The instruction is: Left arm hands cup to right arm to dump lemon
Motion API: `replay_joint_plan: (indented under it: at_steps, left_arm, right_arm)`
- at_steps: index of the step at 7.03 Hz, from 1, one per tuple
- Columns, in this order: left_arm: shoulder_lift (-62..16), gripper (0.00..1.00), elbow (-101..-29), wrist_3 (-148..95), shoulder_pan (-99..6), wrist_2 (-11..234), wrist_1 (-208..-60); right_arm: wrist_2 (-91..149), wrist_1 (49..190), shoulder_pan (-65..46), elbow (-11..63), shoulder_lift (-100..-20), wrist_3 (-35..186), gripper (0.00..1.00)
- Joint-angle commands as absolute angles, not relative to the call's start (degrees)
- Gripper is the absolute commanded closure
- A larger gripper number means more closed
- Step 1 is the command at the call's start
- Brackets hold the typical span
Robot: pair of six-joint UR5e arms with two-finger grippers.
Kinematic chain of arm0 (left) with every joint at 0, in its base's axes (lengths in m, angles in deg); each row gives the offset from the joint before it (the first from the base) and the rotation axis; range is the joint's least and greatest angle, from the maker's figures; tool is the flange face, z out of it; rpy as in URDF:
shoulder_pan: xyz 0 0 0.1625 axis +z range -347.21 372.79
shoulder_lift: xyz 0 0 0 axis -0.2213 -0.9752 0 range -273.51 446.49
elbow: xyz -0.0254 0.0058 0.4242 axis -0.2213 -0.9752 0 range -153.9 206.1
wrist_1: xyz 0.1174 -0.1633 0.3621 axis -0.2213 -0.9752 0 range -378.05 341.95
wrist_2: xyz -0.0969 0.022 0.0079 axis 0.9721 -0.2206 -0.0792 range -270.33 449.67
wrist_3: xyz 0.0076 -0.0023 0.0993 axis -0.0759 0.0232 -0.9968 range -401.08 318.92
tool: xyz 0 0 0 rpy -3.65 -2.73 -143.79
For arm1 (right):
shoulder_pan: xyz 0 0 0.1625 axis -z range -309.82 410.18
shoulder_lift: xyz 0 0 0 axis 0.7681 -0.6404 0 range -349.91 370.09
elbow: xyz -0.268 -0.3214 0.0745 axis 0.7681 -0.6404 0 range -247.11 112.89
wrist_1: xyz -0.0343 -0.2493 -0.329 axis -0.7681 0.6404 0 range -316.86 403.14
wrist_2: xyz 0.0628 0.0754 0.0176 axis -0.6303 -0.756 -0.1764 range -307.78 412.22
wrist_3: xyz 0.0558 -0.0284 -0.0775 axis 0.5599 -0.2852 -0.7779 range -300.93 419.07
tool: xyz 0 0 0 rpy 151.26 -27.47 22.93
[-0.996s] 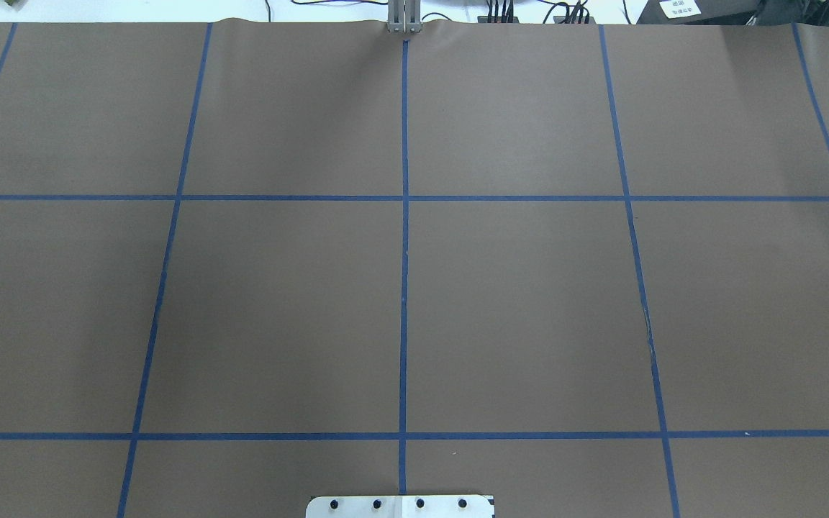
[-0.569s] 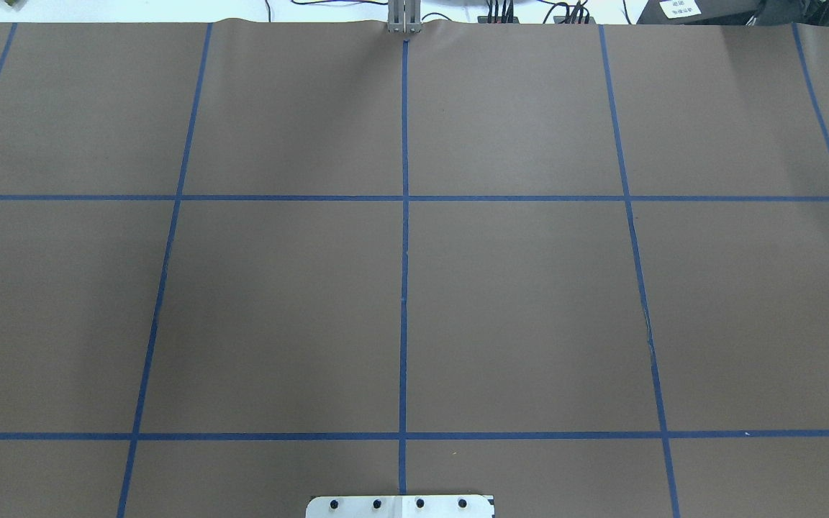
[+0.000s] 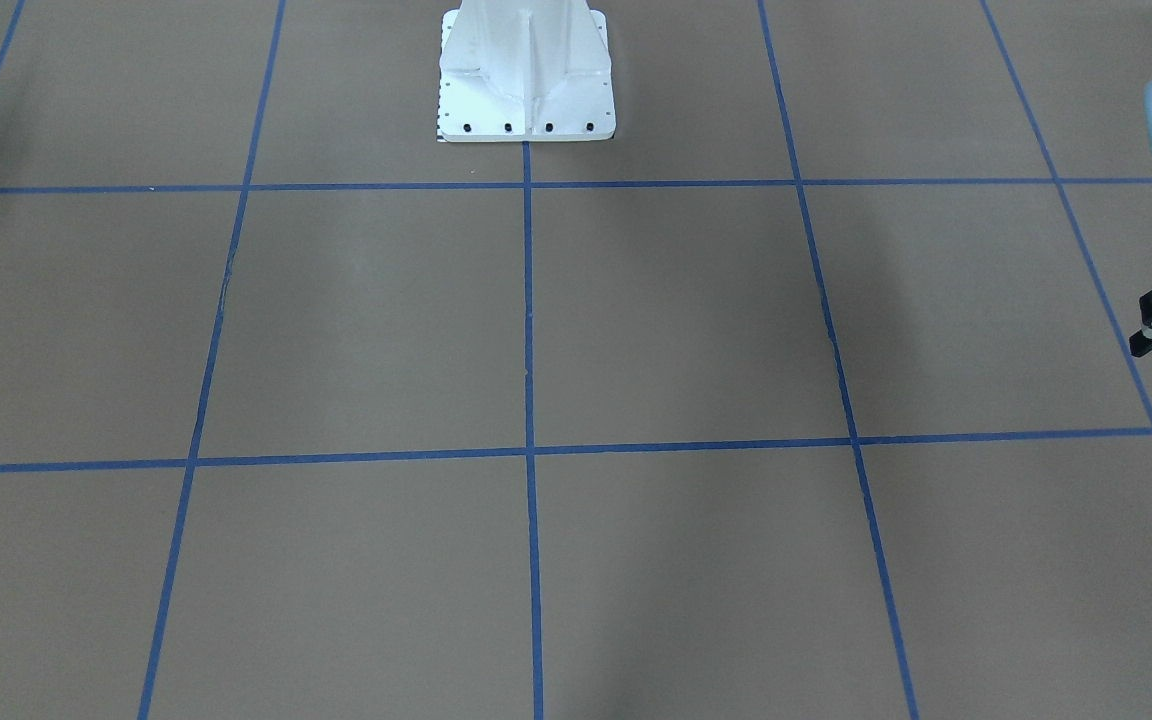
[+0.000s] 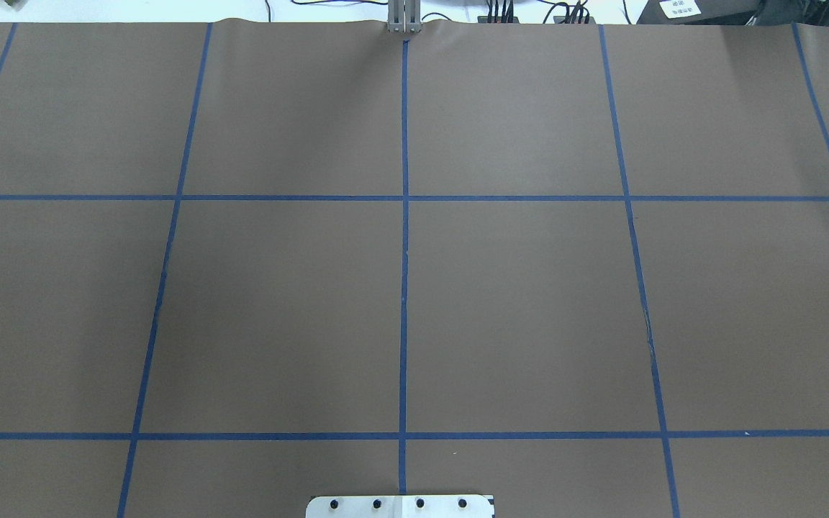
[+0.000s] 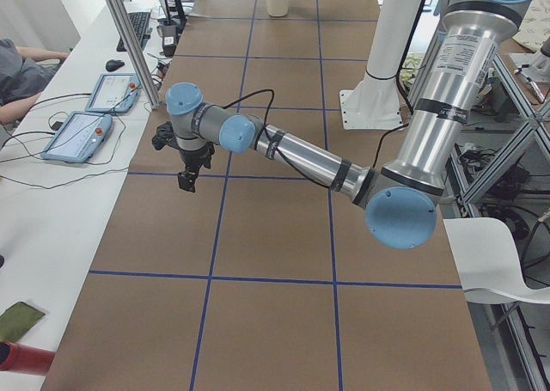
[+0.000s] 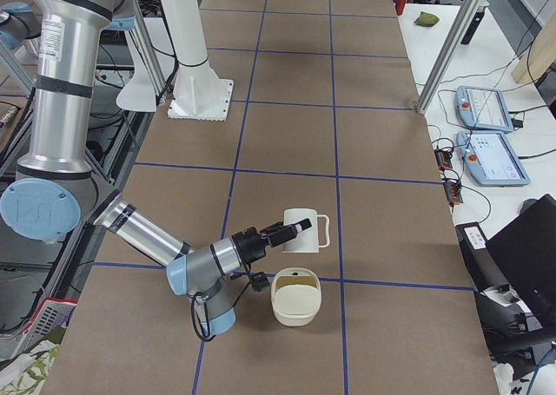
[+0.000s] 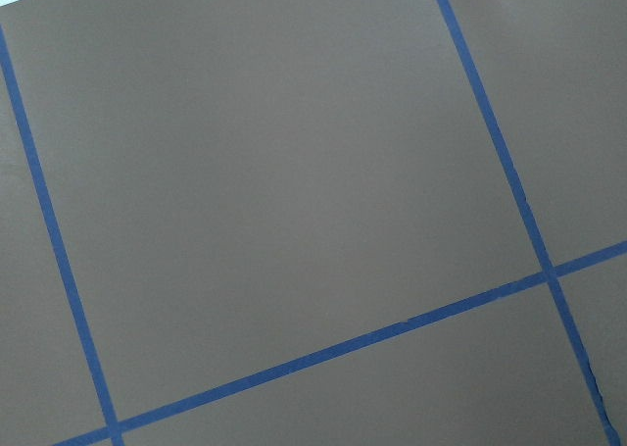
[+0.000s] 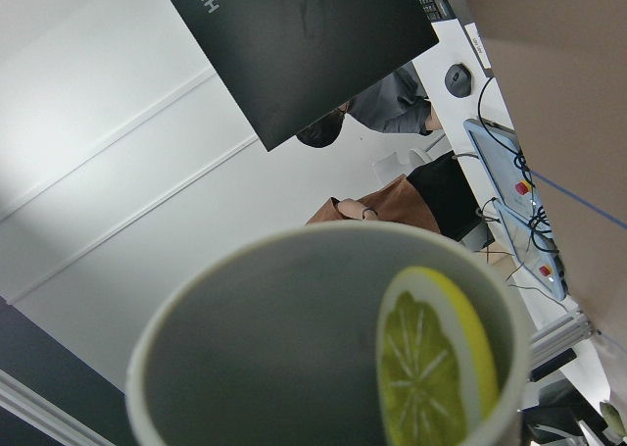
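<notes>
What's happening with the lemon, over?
Right arm at cup, jaws closed on it. Lemon slice inside cup, undumped. Left arm apart, jaws unreadable. Cream bowl beside cup.

Looks like a robot lab. Has a long table (image 4: 529, 302) covered in brown paper, with blue tape lines (image 4: 404, 288) making big squares, a white stand (image 3: 526, 80) bolted onto it, and the silver left arm (image 5: 301, 159) and right arm (image 6: 139, 230) reaching over the paper. Also has a white desk (image 5: 51, 210) beside it with control tablets (image 6: 498, 158) with red buttons, a keyboard (image 5: 137, 28), a mouse (image 5: 114, 64), metal posts (image 5: 131, 39) and a person (image 5: 21, 69) at it.
</notes>
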State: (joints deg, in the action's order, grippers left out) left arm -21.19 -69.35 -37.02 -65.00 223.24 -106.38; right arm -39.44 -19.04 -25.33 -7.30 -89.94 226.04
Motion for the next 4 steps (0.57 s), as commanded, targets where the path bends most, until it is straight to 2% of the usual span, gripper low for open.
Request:
replay_joint_plan:
  at_steps: [1,4]
  left_arm:
    - [-21.26,0.0,-69.35,-36.95,-65.0,223.26,-106.29]
    - [-21.35,0.0,-69.44,-36.86,-65.0,223.26,-106.29]
  right_arm:
    - [-36.29,-21.46,-25.49,-8.84,-89.75,230.45,1.0]
    - [-33.93,-22.42,-25.49,-8.66,-89.49,234.84,1.0]
